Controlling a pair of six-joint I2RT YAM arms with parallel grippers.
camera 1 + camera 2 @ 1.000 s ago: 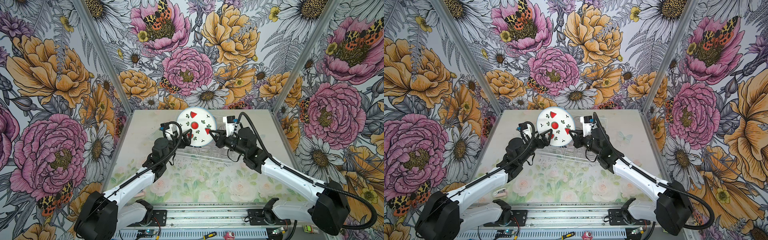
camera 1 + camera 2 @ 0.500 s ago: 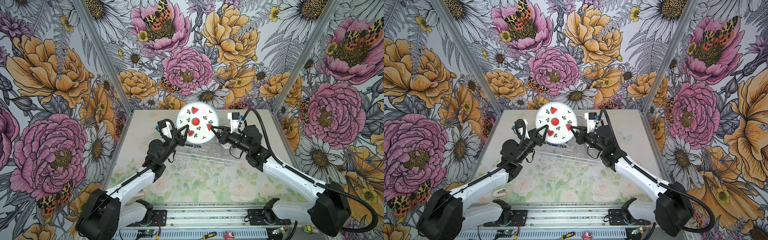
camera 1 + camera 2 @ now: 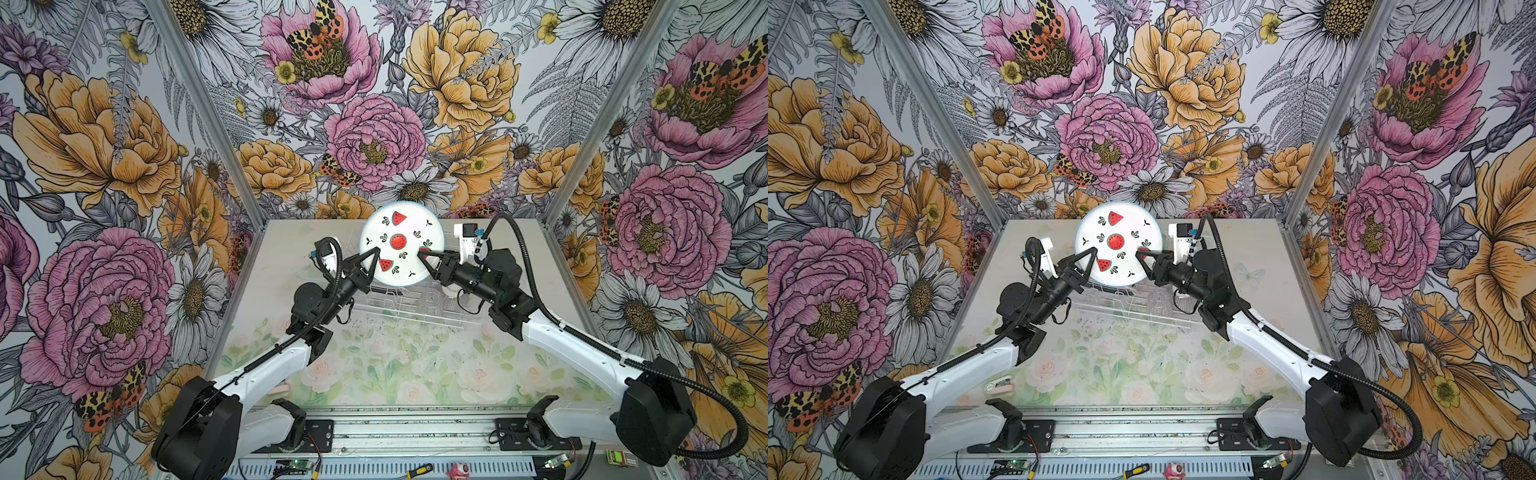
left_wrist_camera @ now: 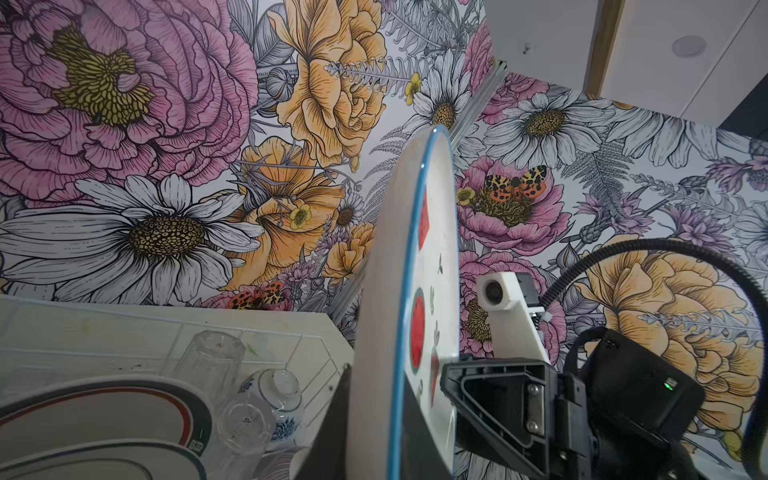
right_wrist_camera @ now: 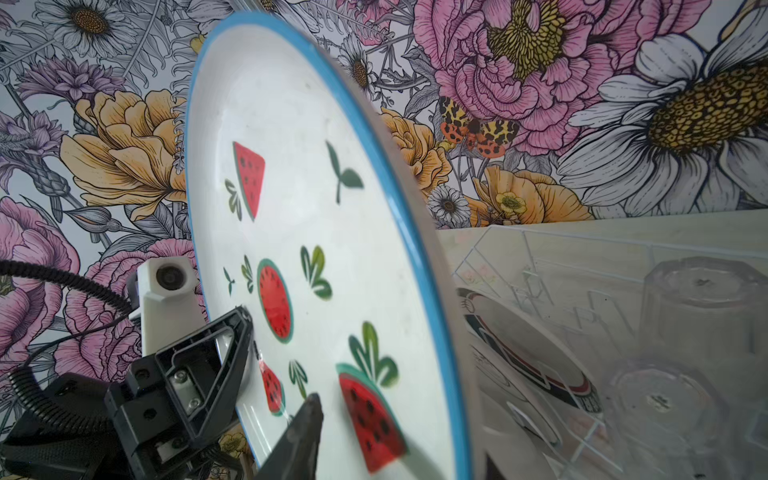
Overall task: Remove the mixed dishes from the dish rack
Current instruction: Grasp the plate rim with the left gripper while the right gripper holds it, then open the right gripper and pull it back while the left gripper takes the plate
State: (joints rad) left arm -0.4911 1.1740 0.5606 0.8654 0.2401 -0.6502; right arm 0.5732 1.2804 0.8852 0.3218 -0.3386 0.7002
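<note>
Floral wallpaper (image 3: 374,137) on all walls; tabletop (image 3: 399,365) has a pale rose print. At the front edge: aluminium rail (image 3: 415,428), yellow-handled screwdriver (image 3: 419,471), small pink figure (image 3: 457,470) near it. A small white-pink item (image 3: 999,386) lies on the tabletop near its left edge.

Bright even light, faint shadows, top views bowed at edges, plate (image 5: 316,232) blurred close up, tumbler (image 5: 702,307) hazy
</note>
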